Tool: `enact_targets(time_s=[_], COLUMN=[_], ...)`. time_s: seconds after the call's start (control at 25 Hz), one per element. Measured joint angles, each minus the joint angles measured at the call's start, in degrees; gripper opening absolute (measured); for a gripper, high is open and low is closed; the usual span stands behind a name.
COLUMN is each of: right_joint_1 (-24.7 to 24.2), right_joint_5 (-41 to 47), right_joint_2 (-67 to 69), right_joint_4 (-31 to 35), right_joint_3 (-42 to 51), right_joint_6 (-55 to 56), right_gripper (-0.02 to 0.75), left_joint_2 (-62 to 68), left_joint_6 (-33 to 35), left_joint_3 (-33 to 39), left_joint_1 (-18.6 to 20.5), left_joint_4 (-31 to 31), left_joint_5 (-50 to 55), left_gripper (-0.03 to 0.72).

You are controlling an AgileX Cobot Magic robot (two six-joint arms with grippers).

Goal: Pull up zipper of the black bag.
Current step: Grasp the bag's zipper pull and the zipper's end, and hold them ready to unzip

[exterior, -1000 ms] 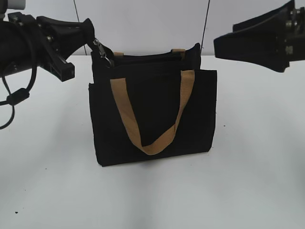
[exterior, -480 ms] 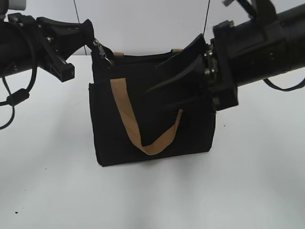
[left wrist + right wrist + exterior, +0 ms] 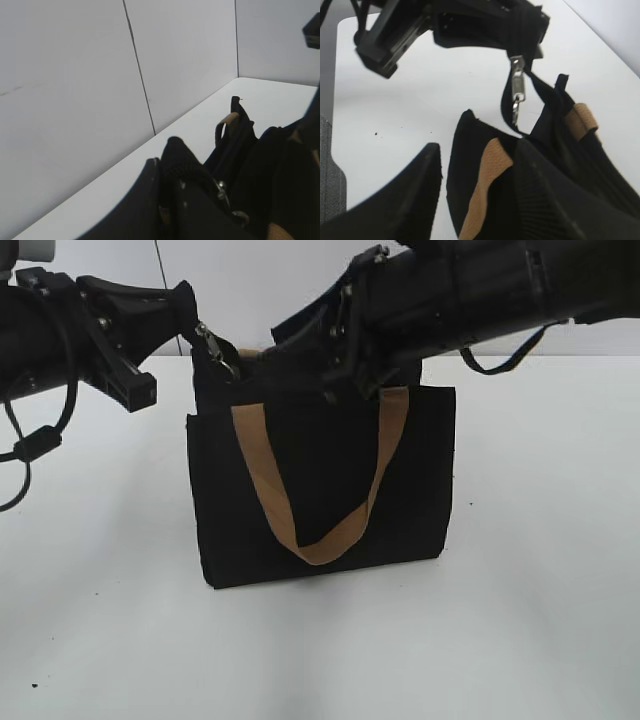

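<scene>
The black bag [image 3: 320, 500] stands upright on the white table, its tan handle [image 3: 262, 475] hanging down the front. My left gripper [image 3: 190, 320] is shut on the bag's top left corner fabric, and this also shows in the left wrist view [image 3: 165, 161]. The zipper's silvery pull tab [image 3: 217, 352] dangles just below those fingers and shows in the right wrist view [image 3: 517, 92]. My right gripper [image 3: 290, 348] reaches across the bag's top from the right. Its jaws are open, astride the bag's front wall [image 3: 485, 190]. The arm hides most of the zipper line.
The white table [image 3: 110, 630] spreads in front of and beside the bag. A white panelled wall [image 3: 75, 75] stands close behind. A black cable [image 3: 30, 445] loops under my left arm at the far left.
My right arm has swung left from the right side and come down a little over the bag's top, towards the pull tab. The left gripper and the bag have not moved.
</scene>
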Motion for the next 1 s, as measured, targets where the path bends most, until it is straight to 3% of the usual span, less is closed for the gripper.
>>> enact_targets(time_s=[0.12,0.24,1.0], right_joint_1=[0.00,0.00,2.29], right_joint_5=[-0.15,0.47,-0.90], right_joint_2=[3.57,6.45,12.60], right_joint_4=[0.00,0.00,0.06], right_joint_3=[-3.72,-6.30,-9.78], right_joint_6=[0.00,0.11,1.19], right_gripper=[0.292,0.253,0.242], left_joint_2=[0.00,0.00,0.00], left_joint_6=[0.00,0.00,0.00], left_joint_3=[0.00,0.00,0.00], left_joint_1=[0.00,0.00,0.00], left_joint_4=[0.00,0.00,0.05], left_joint_5=[0.05,0.05,0.20], left_gripper=[0.020,0.020,0.020])
